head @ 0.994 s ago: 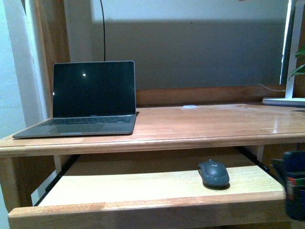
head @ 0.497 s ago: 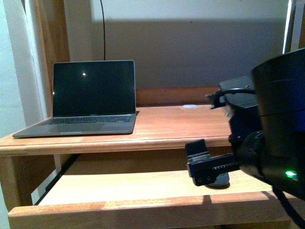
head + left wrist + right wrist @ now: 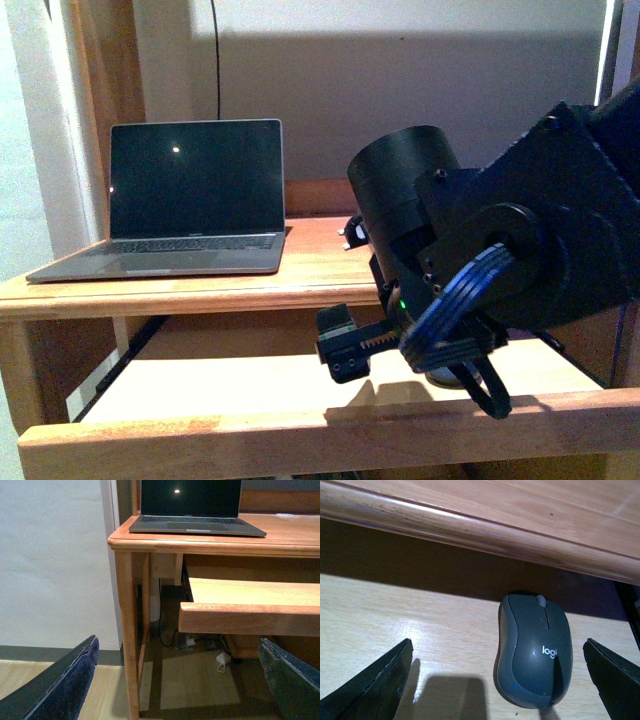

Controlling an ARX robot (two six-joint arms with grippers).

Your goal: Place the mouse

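The mouse (image 3: 535, 650), dark grey with a "logi" mark, lies on the pull-out tray (image 3: 420, 620) just under the desk's front edge (image 3: 470, 525). My right gripper (image 3: 495, 687) is open above it. The mouse sits between the two fingers, nearer one of them, and touches neither. In the front view my right arm (image 3: 480, 250) fills the right side and hides most of the mouse; one finger (image 3: 343, 350) shows over the tray (image 3: 220, 385). My left gripper (image 3: 175, 685) is open and empty, low in front of the desk's left end.
An open laptop (image 3: 190, 200) with a dark screen stands on the left of the desk top (image 3: 320, 270); it also shows in the left wrist view (image 3: 192, 502). The desk leg (image 3: 127, 630) and tray front (image 3: 250, 617) are ahead of the left gripper. A white charger (image 3: 222, 658) lies on the floor.
My right arm has swung in from the right edge, moving left over the tray. It now covers the mouse in the front view. The mouse and the laptop have not moved.
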